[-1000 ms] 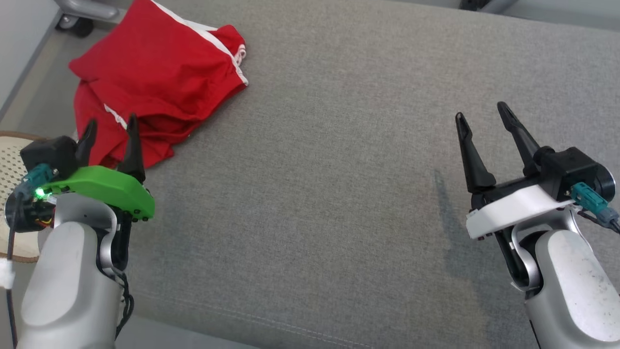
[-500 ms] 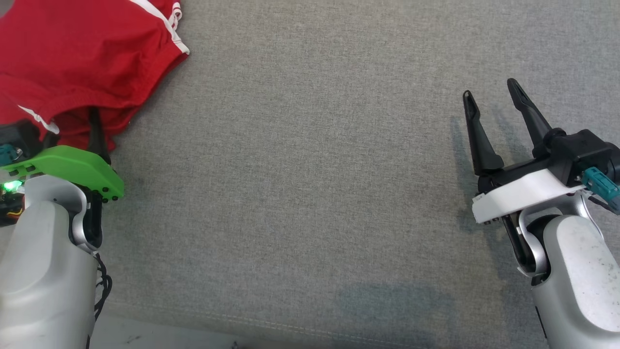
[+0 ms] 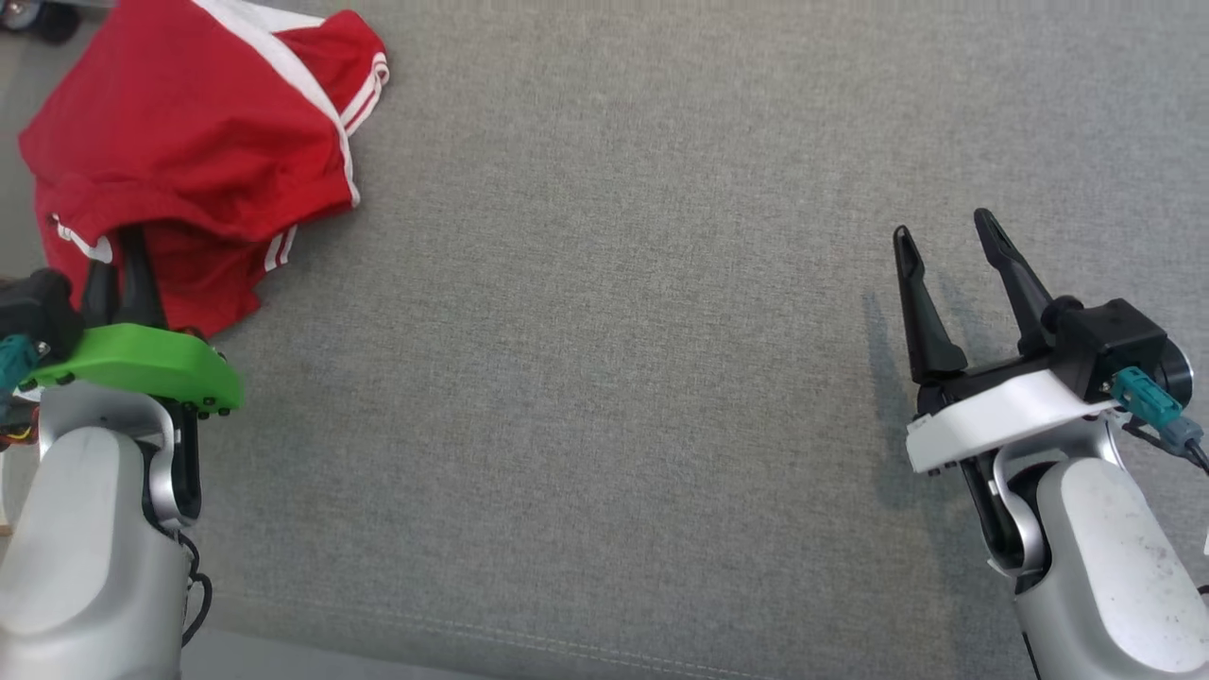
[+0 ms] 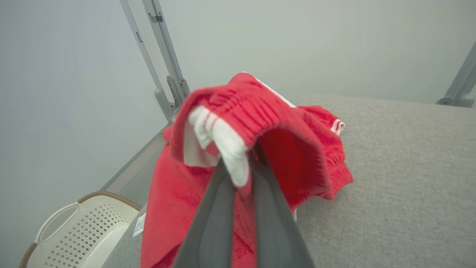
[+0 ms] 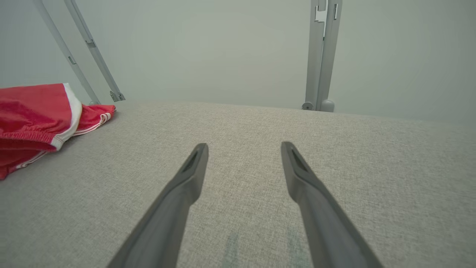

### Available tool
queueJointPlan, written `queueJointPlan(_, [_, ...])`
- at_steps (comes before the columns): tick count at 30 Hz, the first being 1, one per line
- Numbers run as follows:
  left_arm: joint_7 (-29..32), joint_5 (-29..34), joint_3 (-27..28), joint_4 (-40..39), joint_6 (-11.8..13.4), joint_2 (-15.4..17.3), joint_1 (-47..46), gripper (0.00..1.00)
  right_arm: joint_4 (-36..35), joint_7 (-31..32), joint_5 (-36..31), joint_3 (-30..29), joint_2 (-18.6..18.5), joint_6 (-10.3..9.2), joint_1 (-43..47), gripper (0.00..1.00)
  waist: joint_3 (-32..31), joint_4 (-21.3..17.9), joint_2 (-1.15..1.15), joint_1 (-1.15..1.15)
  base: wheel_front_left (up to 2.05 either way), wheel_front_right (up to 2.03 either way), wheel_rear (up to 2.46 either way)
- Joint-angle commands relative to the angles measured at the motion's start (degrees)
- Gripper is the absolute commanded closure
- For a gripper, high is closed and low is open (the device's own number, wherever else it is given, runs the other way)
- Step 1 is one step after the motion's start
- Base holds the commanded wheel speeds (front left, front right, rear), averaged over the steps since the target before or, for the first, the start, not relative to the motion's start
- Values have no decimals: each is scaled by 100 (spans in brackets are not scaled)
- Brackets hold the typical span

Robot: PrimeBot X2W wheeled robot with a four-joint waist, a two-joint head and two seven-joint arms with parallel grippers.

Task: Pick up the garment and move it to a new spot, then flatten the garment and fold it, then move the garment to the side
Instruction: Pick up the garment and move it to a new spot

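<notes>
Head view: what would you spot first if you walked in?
The red garment at the far left of the grey cushion grabs the eye. The left gripper, under its green cover, is shut on its edge, while the right gripper stands open at the right.

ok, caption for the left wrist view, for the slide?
Left gripper shut on the white-trimmed edge of the red garment over the grey table, basket at lower left.
</notes>
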Motion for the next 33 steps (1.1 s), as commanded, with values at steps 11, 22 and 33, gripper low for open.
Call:
queueJointPlan(11, [709,432,-202,-3274,815,238,1940,100,158,-343,115,-80,253,0,525,0,-1309,-426,0,0,0,0,0])
queueJointPlan(22, [1279,639,-652,-4697,904,240,2578,100,-39,-325,132,-71,370,0,657,0,-1343,-1264,0,0,0,0,0])
queueJointPlan(33, [1711,805,-2003,-4067,115,-174,1622,100,-21,-480,211,-145,498,0,566,0,-831,-2543,0,0,0,0,0])
